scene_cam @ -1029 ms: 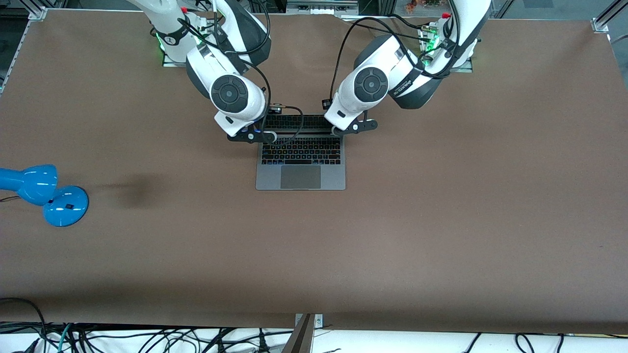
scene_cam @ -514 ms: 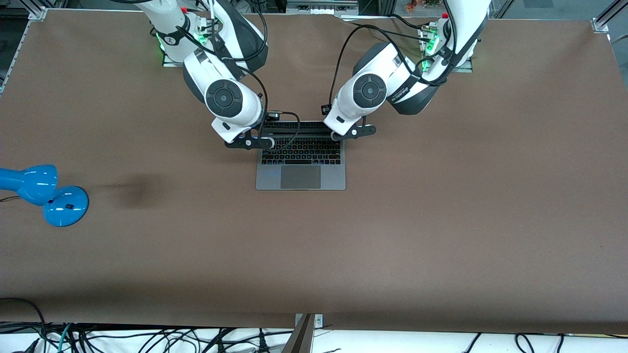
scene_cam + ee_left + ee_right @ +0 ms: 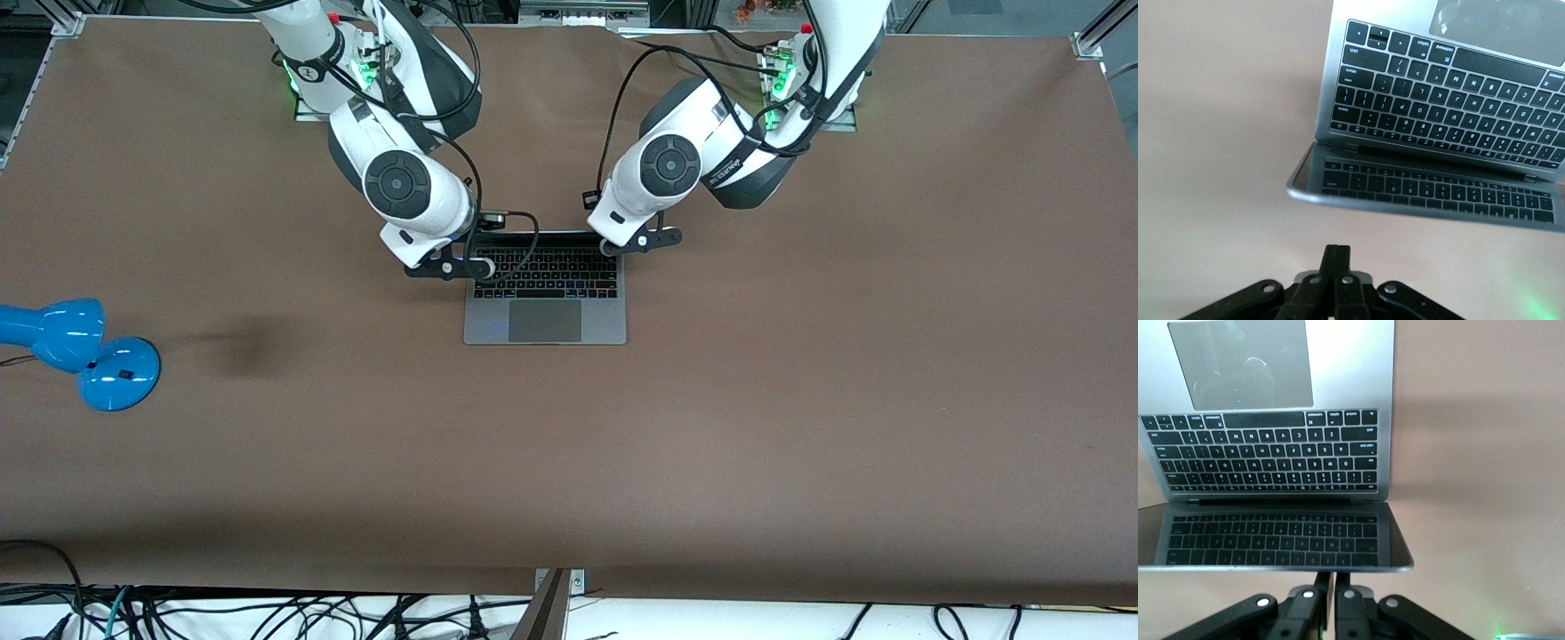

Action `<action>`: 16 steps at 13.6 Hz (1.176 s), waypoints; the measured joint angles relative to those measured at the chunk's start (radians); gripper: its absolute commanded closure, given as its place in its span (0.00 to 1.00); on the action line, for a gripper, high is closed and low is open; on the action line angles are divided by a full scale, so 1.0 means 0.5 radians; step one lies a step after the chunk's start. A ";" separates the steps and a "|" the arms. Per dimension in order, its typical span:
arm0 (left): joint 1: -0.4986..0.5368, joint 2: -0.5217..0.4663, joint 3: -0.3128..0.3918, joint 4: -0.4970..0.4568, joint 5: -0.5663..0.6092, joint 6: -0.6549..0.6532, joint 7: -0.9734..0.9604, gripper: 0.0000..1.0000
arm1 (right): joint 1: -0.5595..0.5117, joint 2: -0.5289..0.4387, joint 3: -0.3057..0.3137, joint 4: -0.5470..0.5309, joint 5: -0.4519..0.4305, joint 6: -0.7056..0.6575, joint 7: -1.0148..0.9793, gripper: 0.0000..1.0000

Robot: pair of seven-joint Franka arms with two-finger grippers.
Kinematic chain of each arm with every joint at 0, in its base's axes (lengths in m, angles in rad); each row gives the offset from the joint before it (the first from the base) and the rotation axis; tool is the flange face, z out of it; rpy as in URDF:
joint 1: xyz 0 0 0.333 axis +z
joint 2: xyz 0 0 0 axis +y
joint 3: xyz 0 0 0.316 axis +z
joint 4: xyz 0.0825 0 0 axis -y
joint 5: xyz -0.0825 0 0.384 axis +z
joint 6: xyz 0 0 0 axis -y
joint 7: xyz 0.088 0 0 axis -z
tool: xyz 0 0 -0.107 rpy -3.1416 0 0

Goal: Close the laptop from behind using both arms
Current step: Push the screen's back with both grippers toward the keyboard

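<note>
Reaching in from their bases along the edge of the table farthest from the front camera, we see both arms bent down over the laptop [image 3: 544, 298], which sits open near the middle of the brown table [image 3: 800, 400]. Its keyboard and trackpad face up, and its lid is tilted back away from the keys, so that the dark screen mirrors the keyboard in both wrist views.

We find the left arm [image 3: 711, 147] folded at the elbow, its wrist angled down toward the lid corner at its own end of the laptop. The left gripper [image 3: 1335, 267] hangs just at the lid's top edge with its fingers pressed together, holding nothing; we cannot tell whether it touches the lid.

We see the right arm [image 3: 391, 169] in a mirrored pose at the other lid corner. The right gripper [image 3: 1333, 587] is all but closed, with only a thin slit between its fingers, and grips nothing. Its fingertips sit right at the lid's rim, though contact is hidden from us.

We also note a blue desk lamp [image 3: 76, 351] standing well apart, at the right arm's end of the table.
</note>
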 measured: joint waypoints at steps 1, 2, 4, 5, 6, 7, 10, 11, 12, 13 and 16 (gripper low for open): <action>0.000 0.004 0.003 0.007 0.000 0.001 0.000 1.00 | -0.003 0.001 0.000 0.000 0.000 0.006 -0.010 0.92; 0.000 0.014 0.006 0.017 0.000 0.002 0.000 1.00 | -0.005 0.002 0.000 0.000 0.000 0.009 -0.023 0.92; 0.000 0.051 0.011 0.049 0.011 0.003 0.000 1.00 | -0.011 0.005 0.000 0.000 0.000 0.016 -0.036 0.92; 0.000 0.074 0.011 0.065 0.047 0.004 -0.002 1.00 | -0.013 0.006 0.000 0.000 0.000 0.024 -0.041 0.92; 0.000 0.098 0.013 0.082 0.076 0.005 -0.012 1.00 | -0.016 0.009 0.000 0.000 0.000 0.034 -0.046 0.92; 0.000 0.123 0.014 0.099 0.086 0.006 -0.022 1.00 | -0.018 0.012 0.000 0.000 -0.002 0.045 -0.054 0.92; 0.000 0.182 0.014 0.138 0.130 0.007 -0.036 1.00 | -0.032 0.028 -0.001 0.000 -0.012 0.094 -0.075 0.92; 0.000 0.197 0.014 0.147 0.145 0.007 -0.039 1.00 | -0.037 0.034 -0.001 0.000 -0.012 0.113 -0.079 0.92; 0.000 0.210 0.015 0.151 0.149 0.007 -0.039 1.00 | -0.041 0.039 -0.001 0.000 -0.014 0.126 -0.080 0.92; 0.000 0.220 0.016 0.152 0.156 0.017 -0.040 1.00 | -0.042 0.041 -0.001 0.000 -0.016 0.134 -0.081 0.92; 0.000 0.252 0.027 0.154 0.186 0.062 -0.042 1.00 | -0.043 0.043 -0.001 0.000 -0.040 0.149 -0.105 0.92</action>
